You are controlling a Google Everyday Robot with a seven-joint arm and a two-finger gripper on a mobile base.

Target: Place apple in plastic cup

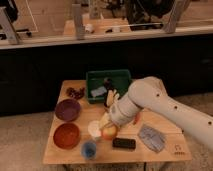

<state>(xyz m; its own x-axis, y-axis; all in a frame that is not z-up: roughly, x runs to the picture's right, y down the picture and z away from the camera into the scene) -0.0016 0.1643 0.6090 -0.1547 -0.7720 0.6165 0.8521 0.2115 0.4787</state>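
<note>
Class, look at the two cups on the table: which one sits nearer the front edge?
The blue plastic cup, ahead of the white cup; the gripper holds the apple beside them.

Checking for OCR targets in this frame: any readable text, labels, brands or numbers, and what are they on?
No text can be read anywhere.
Table: a small dark mark near its front right corner, too small and blurred to read.
Apple, blue plastic cup, green bin, black block: no lettering visible.
Gripper, shut on the apple just right of the white cup: no markings visible.
</note>
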